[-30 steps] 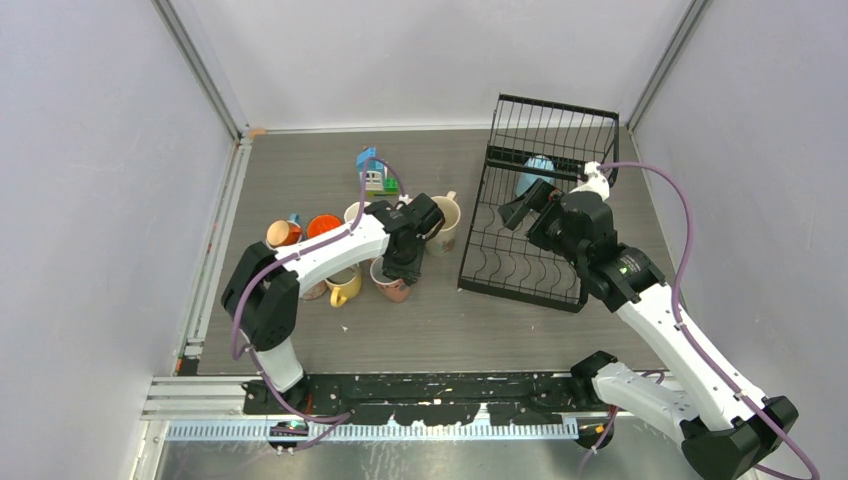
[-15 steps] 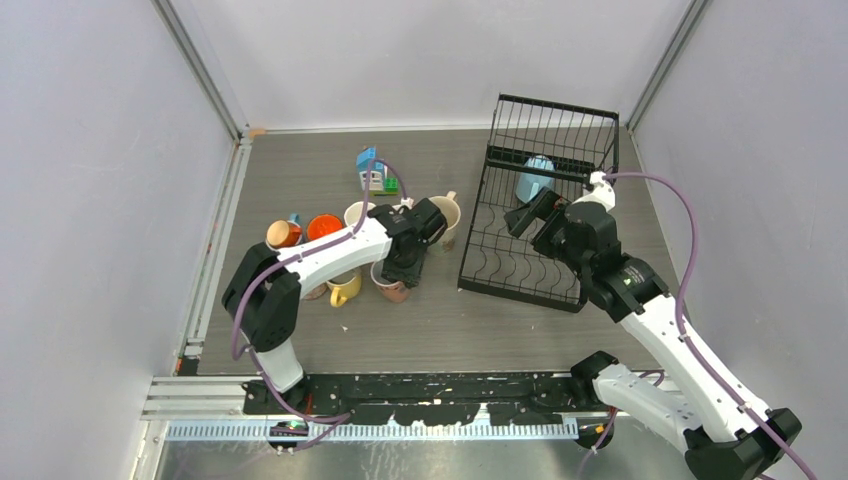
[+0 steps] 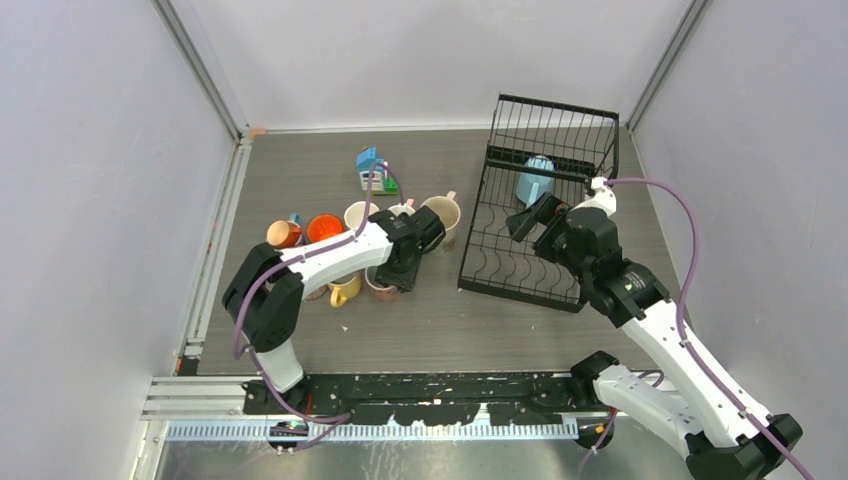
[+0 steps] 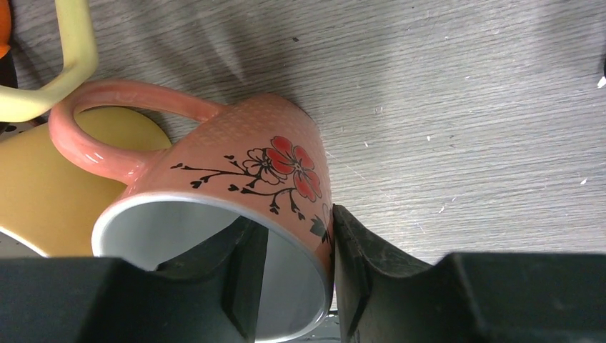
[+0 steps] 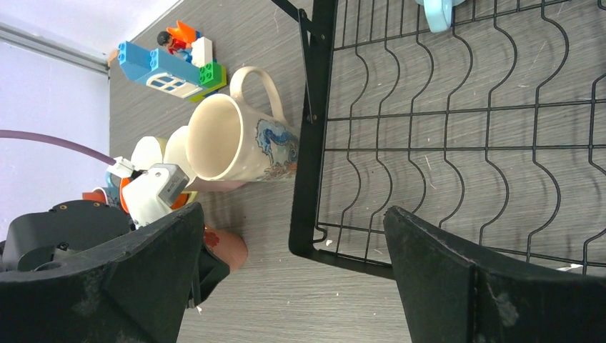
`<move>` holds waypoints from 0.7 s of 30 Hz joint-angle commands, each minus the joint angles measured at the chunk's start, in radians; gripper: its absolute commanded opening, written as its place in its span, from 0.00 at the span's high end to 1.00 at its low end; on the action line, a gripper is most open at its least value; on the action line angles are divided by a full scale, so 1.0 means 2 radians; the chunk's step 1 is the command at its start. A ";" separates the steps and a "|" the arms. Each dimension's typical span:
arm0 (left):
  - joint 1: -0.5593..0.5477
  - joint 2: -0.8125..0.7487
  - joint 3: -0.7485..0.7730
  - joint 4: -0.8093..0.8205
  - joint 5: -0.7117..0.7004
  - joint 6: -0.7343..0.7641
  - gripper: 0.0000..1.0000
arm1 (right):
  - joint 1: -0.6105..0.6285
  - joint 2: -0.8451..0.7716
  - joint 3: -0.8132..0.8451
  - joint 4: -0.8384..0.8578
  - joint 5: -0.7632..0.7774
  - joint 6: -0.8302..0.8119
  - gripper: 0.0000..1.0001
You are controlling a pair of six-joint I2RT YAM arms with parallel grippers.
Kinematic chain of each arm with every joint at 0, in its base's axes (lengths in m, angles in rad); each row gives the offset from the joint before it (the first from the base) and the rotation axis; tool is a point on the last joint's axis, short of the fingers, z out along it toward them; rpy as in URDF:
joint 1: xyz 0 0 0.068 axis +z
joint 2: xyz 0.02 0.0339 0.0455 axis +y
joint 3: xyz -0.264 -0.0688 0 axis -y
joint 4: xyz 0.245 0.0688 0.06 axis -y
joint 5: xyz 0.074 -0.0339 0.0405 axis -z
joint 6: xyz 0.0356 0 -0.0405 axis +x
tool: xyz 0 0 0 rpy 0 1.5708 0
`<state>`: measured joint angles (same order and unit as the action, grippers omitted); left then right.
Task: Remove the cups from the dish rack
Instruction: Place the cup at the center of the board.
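Top view: dish rack (image 3: 520, 275) by the table's (image 3: 430, 330) right edge, with one light blue cup (image 3: 535, 178) at its far end. My right gripper (image 3: 535, 215), wide open and empty, is poised before it, presumably to fetch it. Left wrist: left gripper (image 4: 296, 239) astride the pink cup's (image 4: 250, 171) rim beside a yellow cup (image 4: 43, 186); pinching or loose, I cannot tell; flower print, no wording. Right wrist: cream cup (image 5: 236, 139) just beside the rack's left edge, no lettering legible.

Top cam: high up at near side, looks down on whole table (image 3: 300, 170). L wrist cam: close-up on pink mug (image 4: 250, 136). R wrist cam: above dish rack (image 5: 312, 143), aimed down, catches same mug.
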<state>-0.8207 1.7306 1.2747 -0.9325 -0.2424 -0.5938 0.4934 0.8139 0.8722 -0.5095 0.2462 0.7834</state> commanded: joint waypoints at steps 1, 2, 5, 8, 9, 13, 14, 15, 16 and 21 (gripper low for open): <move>0.001 -0.012 -0.001 -0.008 -0.017 -0.001 0.60 | -0.001 -0.010 0.000 0.010 0.013 -0.002 0.00; 0.001 -0.015 0.002 -0.010 -0.014 -0.001 0.58 | -0.001 -0.009 0.001 0.010 0.014 -0.001 0.00; 0.000 -0.030 0.009 -0.013 -0.004 -0.002 0.54 | -0.002 -0.008 0.002 0.009 0.014 -0.001 0.00; -0.001 -0.045 0.017 -0.017 0.007 -0.003 0.47 | -0.001 -0.007 0.004 0.009 0.016 -0.001 0.00; -0.001 -0.050 0.021 -0.019 0.010 -0.002 0.45 | -0.001 -0.007 0.004 0.009 0.016 -0.001 0.00; -0.001 -0.069 0.032 -0.024 0.020 -0.002 0.37 | -0.001 -0.007 0.005 0.009 0.020 0.001 0.00; -0.001 -0.076 0.033 -0.024 0.025 -0.001 0.35 | -0.002 -0.008 0.005 0.010 0.023 0.002 0.00; -0.001 -0.080 0.035 -0.024 0.030 -0.002 0.33 | -0.001 -0.007 0.005 0.010 0.025 0.003 0.00; -0.001 -0.085 0.036 -0.024 0.034 -0.001 0.31 | -0.001 -0.008 0.006 0.010 0.029 0.003 0.00; -0.001 -0.113 0.043 -0.022 0.051 -0.002 0.20 | -0.002 -0.009 0.002 0.012 0.057 0.006 0.00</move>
<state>-0.8207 1.5730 1.3163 -0.9638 -0.1783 -0.5941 0.4934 0.8112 0.8707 -0.5095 0.2840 0.7849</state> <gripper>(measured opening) 0.765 0.996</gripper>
